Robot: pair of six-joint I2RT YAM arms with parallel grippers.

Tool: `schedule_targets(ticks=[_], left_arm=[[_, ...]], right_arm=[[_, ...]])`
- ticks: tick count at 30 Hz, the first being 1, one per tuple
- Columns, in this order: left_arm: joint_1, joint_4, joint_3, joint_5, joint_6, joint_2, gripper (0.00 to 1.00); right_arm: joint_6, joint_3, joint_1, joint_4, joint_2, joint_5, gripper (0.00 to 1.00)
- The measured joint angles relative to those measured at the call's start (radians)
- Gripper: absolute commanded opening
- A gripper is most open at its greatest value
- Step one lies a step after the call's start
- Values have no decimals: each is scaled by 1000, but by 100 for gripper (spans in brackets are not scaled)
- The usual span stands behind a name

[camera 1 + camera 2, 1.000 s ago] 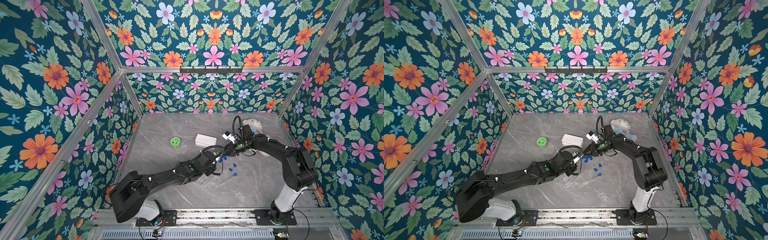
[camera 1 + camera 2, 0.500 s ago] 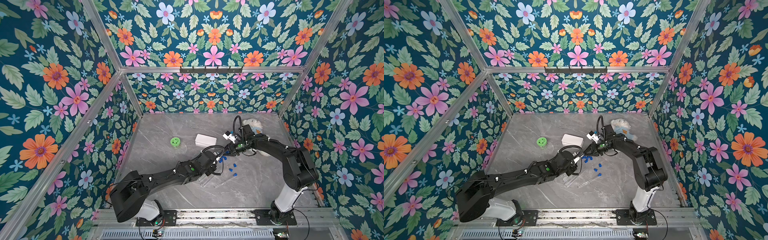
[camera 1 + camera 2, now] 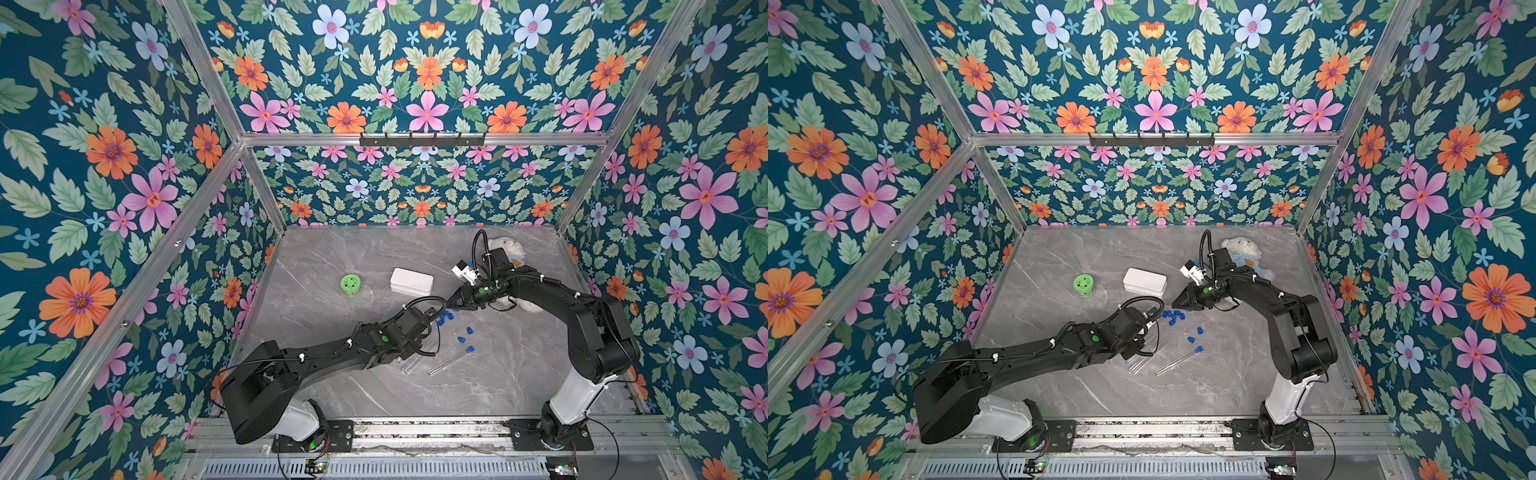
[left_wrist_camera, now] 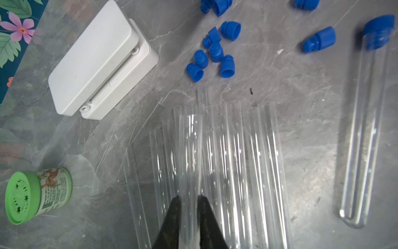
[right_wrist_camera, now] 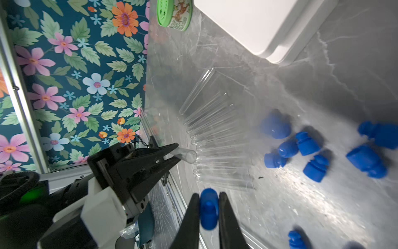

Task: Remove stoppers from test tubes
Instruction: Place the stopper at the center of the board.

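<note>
Both tools have moved a little since a second ago. The left tool (image 4: 189, 199) clamps an open test tube (image 4: 190, 151) at the middle of the table (image 3: 332, 249). The tube lies lengthwise along the tool, mouth toward the loose stoppers (image 4: 216, 52), rounded end cut off. The right tool (image 5: 208, 195) pinches one stopper (image 5: 208, 213).

No text can be read in any view. Only candidate: the paper label (image 4: 55, 189) on the green-lidded jar (image 4: 23, 197) on the worktop (image 4: 280, 86). It carries rows of small dark print beside possibly a deer drawing, too blurred to read. The label is also unreadable in the right wrist view (image 5: 179, 13).
</note>
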Motion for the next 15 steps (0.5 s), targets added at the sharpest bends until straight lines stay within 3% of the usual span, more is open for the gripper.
schedule_targets(ticks=[15], left_arm=[[1, 17, -43, 42, -55, -26, 0]], right_arm=[[-25, 22, -1, -53, 63, 166, 0]])
